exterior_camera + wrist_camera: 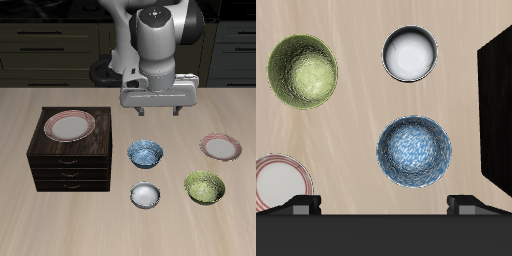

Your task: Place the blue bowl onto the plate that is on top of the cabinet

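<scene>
The blue bowl with its mottled blue-and-white glaze sits on the table beside the dark brown cabinet. It also shows in the wrist view. The plate with a reddish-pink rim lies on top of the cabinet. My gripper hangs above the table, farther back than the bowl and well above it. Its fingers stand wide apart and hold nothing.
A second identical plate lies on the table, also in the wrist view. A green speckled bowl and a small white-grey bowl sit nearer the table's front edge. The cabinet's edge shows in the wrist view.
</scene>
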Controlling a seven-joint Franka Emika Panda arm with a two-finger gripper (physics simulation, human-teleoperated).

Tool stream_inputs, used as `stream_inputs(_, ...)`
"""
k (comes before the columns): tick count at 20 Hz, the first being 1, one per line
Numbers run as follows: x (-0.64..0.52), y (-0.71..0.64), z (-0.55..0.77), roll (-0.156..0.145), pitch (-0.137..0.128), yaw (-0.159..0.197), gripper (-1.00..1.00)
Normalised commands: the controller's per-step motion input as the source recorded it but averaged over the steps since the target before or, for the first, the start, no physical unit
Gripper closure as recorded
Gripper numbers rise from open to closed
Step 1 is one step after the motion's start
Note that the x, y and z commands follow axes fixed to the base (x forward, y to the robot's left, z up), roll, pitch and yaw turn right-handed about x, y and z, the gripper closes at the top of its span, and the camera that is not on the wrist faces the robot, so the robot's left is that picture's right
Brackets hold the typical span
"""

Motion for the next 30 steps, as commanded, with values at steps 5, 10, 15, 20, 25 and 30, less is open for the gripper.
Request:
stream_inputs(5, 0.05, -0.06, -0.33, -0.032, 0.031, -0.001, -1.0)
stream_inputs(10, 0.04, 0.0, -0.22, -0.018, 0.016, 0.0, -1.0)
stream_inputs(15, 0.04, 0.03, -0.26, -0.013, 0.024, -0.004, -1.0)
stream_inputs(20, 0.01, 0.1, -0.24, 0.007, 0.022, 0.001, -1.0)
stream_inputs(25, 0.03, 0.03, -0.19, 0.003, 0.027, -0.005, -1.0)
stream_inputs(30, 0.03, 0.03, -0.26, 0.009, 0.036, -0.003, -1.0)
